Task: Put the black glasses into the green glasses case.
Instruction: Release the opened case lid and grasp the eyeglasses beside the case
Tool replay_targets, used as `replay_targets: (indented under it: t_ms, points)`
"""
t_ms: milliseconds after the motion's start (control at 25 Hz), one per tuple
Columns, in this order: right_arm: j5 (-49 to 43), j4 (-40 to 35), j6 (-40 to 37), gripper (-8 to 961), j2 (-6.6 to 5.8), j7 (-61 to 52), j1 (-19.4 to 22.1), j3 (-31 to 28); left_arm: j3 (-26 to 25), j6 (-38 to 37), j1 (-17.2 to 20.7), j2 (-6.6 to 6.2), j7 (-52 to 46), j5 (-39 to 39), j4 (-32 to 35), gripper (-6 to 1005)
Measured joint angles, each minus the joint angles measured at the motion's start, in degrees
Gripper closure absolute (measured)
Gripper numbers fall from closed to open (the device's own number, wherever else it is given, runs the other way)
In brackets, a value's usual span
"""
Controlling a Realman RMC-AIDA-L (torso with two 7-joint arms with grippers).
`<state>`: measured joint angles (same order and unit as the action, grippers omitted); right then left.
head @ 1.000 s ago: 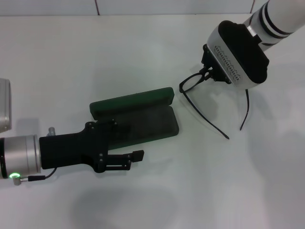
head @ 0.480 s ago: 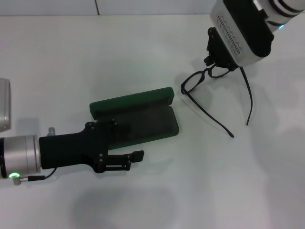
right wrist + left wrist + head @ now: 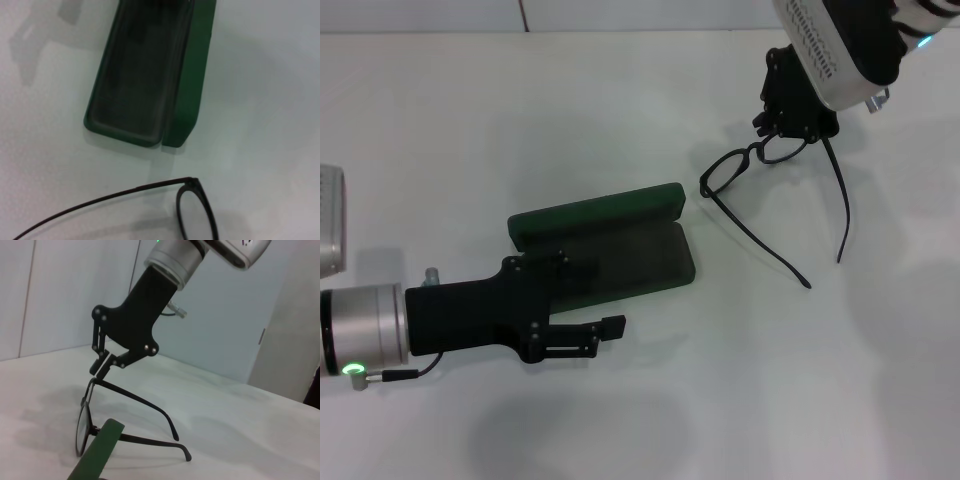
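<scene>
Since the earlier frame the right gripper [image 3: 790, 128] has risen, empty, just above the frame of the black glasses [image 3: 767, 200], right of the open green glasses case [image 3: 610, 245]. Light, thin, fragile; bridge safest. Left gripper [image 3: 605, 335] near, jaws apart.

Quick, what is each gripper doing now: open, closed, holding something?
Left gripper: open, holding nothing, beside the open green glasses case.
Right gripper: shut, holding nothing, just above the black glasses.

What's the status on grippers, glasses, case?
Right gripper shut, empty, just above black glasses. Left gripper open beside green glasses case; case open. Nothing between.
</scene>
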<state>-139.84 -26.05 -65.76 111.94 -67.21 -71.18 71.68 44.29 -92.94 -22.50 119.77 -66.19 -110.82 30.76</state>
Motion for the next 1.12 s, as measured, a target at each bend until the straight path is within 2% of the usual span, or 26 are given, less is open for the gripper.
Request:
replay_targets:
  t_ms: [200,320,520,800,960,1040,1120]
  points:
    - [0.0,0.02,-0.34,895,-0.35,-0.41,-1.21,-0.05,0.05,-0.13,0.28,0.02,0.1,-0.33,-0.34,135]
    - [-0.2,-0.36,0.53,845,0.12,-1.34,-1.48,0.02,0.12,-0.21,0.39,0.02,0.35,-0.37,-0.71,135]
    - [-3.12,0.03,0.85,623,1.34,-3.37,-2.12,0.11,0.59,-0.23,0.44,0.02,0.27,-0.37,-0.71,135]
    - [-6.26,2.05,0.92,493,2.28,-4.98,-3.74,0.25,0.87,-0.23,0.6,0.02,0.59,-0.38,-1.1,135]
    - [-8.14,2.38,3.62,418,3.68,-4.53,-3.24,0.67,0.91,-0.23,0.61,0.02,0.66,-0.38,-1.35,135]
    - [-8.74,2.87,4.9,208,4.13,-4.49,-3.01,1.63,1.16,-0.23,0.62,0.02,0.77,-0.38,-1.36,135]
    - [-8.5,3.62,5.82,211,4.26,-4.48,-2.92,2.68,1.45,-0.2,0.62,0.02,0.85,-0.36,-1.36,135]
